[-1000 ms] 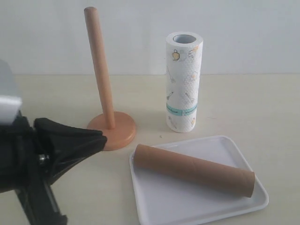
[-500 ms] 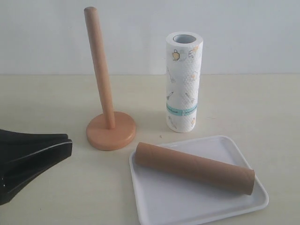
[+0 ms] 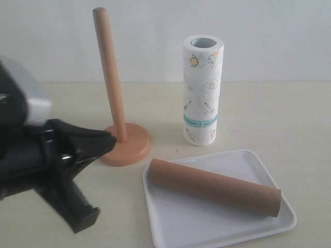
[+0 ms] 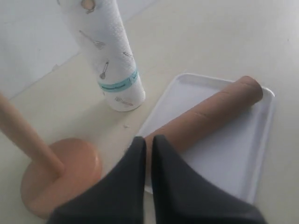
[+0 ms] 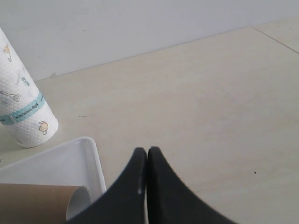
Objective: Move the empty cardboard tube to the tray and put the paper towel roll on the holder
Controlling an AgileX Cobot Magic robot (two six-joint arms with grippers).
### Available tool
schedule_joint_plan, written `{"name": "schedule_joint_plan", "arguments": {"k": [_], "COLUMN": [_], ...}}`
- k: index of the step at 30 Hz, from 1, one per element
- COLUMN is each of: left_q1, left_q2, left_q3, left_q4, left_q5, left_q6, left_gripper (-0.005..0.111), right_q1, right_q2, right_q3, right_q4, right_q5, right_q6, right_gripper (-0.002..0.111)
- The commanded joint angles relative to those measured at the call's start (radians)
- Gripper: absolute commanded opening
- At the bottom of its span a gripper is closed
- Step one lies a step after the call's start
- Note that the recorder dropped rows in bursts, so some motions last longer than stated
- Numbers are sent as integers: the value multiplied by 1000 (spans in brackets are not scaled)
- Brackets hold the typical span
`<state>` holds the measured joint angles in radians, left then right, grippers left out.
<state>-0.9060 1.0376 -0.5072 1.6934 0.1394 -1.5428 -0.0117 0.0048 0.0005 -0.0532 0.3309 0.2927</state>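
Note:
The brown cardboard tube (image 3: 214, 186) lies diagonally in the white tray (image 3: 222, 226) at the front right. Behind the tray the paper towel roll (image 3: 202, 90) stands upright on the table. The wooden holder (image 3: 126, 147) stands left of the roll, its dowel bare. My left gripper (image 3: 109, 140) hovers just left of the holder's base, shut and empty. In the left wrist view that gripper (image 4: 148, 140) points between the holder base (image 4: 70, 172) and the tube (image 4: 210, 114). My right gripper (image 5: 147, 151) is shut and empty beside the tray's corner (image 5: 91, 158); the exterior view does not show it.
Pale beige tabletop (image 3: 269, 119) stretches around everything, with a white wall (image 3: 269, 36) behind. The left arm's black and grey body (image 3: 31, 155) fills the left edge of the exterior view.
The left arm dropped back toward the lower left half a second ago, then rose and came forward again to the holder's base. Tube, tray, roll and holder have stayed put.

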Motion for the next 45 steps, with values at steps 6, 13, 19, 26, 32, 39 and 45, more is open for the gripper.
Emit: {"name": "schedule_joint_plan", "arguments": {"k": [6, 13, 19, 26, 32, 39, 45], "left_q1": [32, 49, 49, 49, 49, 49, 49], "left_q2": [481, 526, 369, 195, 164, 162, 99], "left_q3": [-191, -220, -159, -81, -57, -57, -57], "left_q4": [51, 51, 51, 51, 51, 51, -38], "left_q5": [204, 136, 9, -139, -148, -148, 97], "left_q6": [175, 103, -22, -197, -213, -211, -225], "left_gripper": [4, 4, 4, 4, 4, 4, 4], "right_q1": [-7, -7, -7, -7, -7, -7, -7], "right_q2": [-5, -5, -5, -5, -5, -5, -5], "right_q3": [0, 0, 0, 0, 0, 0, 0], "right_q4": [-5, -5, -5, -5, -5, -5, -5], "right_q5": [-6, -6, -6, -6, -6, -6, -6], "right_q6": [-3, -3, -3, -3, -3, -3, -3], "right_gripper": [0, 0, 0, 0, 0, 0, 0]}}
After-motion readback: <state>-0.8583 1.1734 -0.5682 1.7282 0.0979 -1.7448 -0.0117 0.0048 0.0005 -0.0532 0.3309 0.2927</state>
